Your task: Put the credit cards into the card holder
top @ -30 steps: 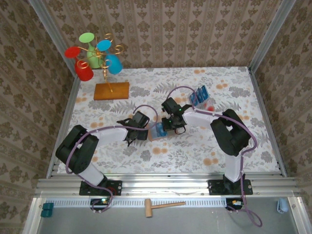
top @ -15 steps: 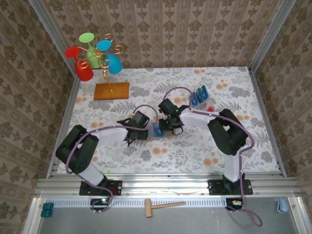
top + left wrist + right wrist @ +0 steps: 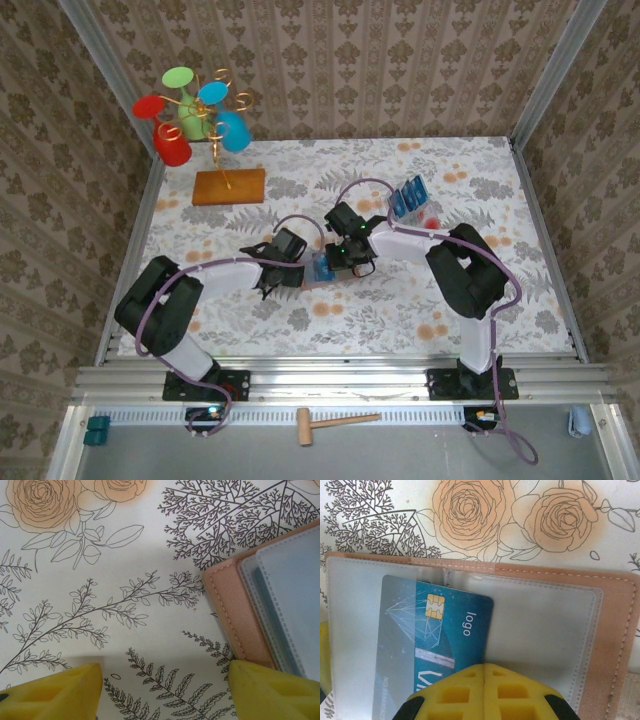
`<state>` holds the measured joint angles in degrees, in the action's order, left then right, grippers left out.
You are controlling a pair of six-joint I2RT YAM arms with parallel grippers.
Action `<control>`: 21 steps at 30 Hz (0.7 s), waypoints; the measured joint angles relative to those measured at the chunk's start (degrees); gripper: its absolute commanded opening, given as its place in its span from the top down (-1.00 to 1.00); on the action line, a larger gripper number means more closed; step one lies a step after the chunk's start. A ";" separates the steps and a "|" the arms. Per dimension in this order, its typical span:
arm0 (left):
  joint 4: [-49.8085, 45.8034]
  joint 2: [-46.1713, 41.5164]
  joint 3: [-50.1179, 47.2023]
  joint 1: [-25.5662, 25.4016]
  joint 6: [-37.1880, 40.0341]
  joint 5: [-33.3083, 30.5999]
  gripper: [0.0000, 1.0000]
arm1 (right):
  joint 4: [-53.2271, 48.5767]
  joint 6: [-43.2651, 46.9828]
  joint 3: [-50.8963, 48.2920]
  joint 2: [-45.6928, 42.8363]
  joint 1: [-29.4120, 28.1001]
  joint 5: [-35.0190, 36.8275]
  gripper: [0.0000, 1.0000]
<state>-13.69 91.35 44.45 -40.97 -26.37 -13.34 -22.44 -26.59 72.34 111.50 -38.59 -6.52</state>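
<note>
Sitting part-way into the clear pocket of the open holder, a blue card shows its chip and the word "logo". Its near end is hidden beneath the right fingers. Those fingers are pressed together with no gap, their tips over the card's near edge; whether they pinch it I cannot tell. The holder lies flat mid-tabletop, between the two arms. Against a second ago, the right arm has shifted left and sits closer over the holder, and less of the blue card shows from above. Over the last half second hardly anything has changed. The left fingers are spread wide, low over the tabletop, one just beside the holder's stitched corner, and the left arm has kept its place. More blue cards stand well apart, toward the far right.
</note>
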 measured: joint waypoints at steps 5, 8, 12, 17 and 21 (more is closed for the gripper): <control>0.00 0.00 0.00 0.00 0.00 0.00 -0.38 | 0.72 -0.87 0.00 0.00 -0.31 -1.18 1.00; 0.00 0.00 0.00 0.00 0.00 0.02 -0.38 | 1.49 -1.38 0.07 0.00 -0.59 -1.88 1.00; 0.02 0.00 0.00 0.00 0.00 0.02 -0.38 | 1.66 -2.12 1.16 0.13 -0.83 -3.04 1.00; 0.02 0.00 0.00 0.00 0.00 0.02 -0.38 | 2.80 -2.36 2.25 0.66 -0.96 -4.15 1.00; 0.02 0.00 0.00 0.00 0.00 0.02 -0.38 | 2.82 -2.34 2.25 0.76 -0.96 -4.39 1.00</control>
<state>-13.67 91.35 44.45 -40.97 -26.37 -13.32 -19.62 -28.93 74.59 112.27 -39.55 -10.92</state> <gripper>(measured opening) 0.692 0.040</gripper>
